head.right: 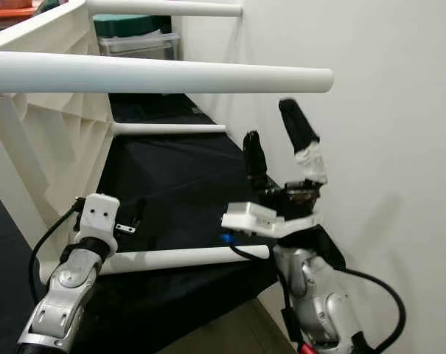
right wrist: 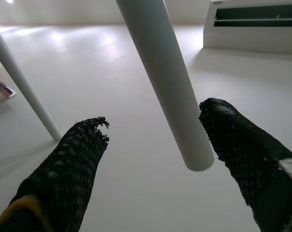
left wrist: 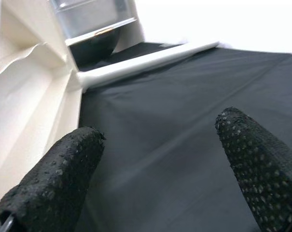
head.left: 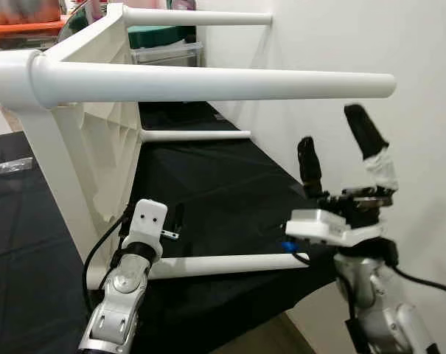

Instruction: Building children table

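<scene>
Your right gripper (head.left: 344, 147) points upward with its black fingers spread and empty, just below the free end of the long white round plastic table leg (head.left: 208, 82). That leg runs sideways from the white ribbed tabletop (head.left: 97, 140), which stands on its edge on the black cloth. Your left gripper (left wrist: 160, 169) is also open, low by the bottom leg (head.left: 230, 263).

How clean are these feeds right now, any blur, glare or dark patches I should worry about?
Left eye view: sharp, evenly lit, table leg slightly glossy. Right eye view: right gripper casts a soft shadow on the wall. Left wrist view: fingers soft, black cloth clear. Right wrist view: ceiling glare spots, leg crisp.
</scene>
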Tool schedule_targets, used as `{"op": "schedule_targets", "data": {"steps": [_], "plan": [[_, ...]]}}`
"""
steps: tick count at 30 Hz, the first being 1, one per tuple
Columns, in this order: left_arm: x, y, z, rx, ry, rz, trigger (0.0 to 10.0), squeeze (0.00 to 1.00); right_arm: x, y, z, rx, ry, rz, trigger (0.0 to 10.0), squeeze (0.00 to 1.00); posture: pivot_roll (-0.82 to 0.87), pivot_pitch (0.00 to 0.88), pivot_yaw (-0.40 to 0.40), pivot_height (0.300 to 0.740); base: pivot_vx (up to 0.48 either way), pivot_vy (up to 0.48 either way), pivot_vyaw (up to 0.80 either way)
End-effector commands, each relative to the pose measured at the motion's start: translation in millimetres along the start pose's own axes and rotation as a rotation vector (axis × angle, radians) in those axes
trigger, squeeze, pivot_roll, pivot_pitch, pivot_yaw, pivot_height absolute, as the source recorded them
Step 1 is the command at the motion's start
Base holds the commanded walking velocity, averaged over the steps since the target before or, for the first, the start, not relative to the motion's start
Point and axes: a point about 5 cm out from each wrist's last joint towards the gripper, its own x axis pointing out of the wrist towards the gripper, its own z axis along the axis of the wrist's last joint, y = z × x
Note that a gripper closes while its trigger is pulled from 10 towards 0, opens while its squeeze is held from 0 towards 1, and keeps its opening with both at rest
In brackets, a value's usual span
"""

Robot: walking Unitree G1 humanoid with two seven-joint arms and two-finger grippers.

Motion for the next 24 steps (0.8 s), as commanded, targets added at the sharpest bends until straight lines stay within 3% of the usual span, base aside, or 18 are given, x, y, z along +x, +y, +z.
{"op": "schedule_targets", "data": {"steps": [1, 3, 7, 14, 24], "plan": [[1.1, 2.7, -2, 0.014, 0.003, 0.009, 10.0, 0.0, 7.6, -4.0, 0, -0.002, -0.012, -0.039, 10.0, 0.0, 0.04, 0.028, -0.005, 0.74, 0.0, 0.0, 0.0], [1.1, 2.7, -2, 0.014, 0.003, 0.009, 10.0, 0.0, 7.6, -4.0, 0, -0.002, -0.012, -0.039, 10.0, 0.0, 0.04, 0.028, -0.005, 0.74, 0.0, 0.0, 0.0], [4.6, 5.4, 0, 0.025, 0.0, 0.022, 10.0, 0.0, 31.1, -11.0, -3, -0.036, -0.022, -0.095, 10.0, 0.0, 0.04, 0.019, -0.01, 0.74, 0.0, 0.0, 0.0], [3.9, 7.8, -1, 0.022, -0.003, 0.038, 10.0, 0.0, 37.8, -9.0, -3, -0.051, -0.035, -0.125, 10.0, 0.0, 0.04, 0.02, -0.015, 0.74, 0.0, 0.0, 0.0], [-2.0, 26.5, -7, -0.019, 0.026, 0.182, 10.0, 0.0, 60.8, -1.7, -4, -0.036, -0.071, -0.118, 10.0, 0.0, 0.04, 0.029, -0.026, 0.74, 0.0, 0.0, 0.0]]}}
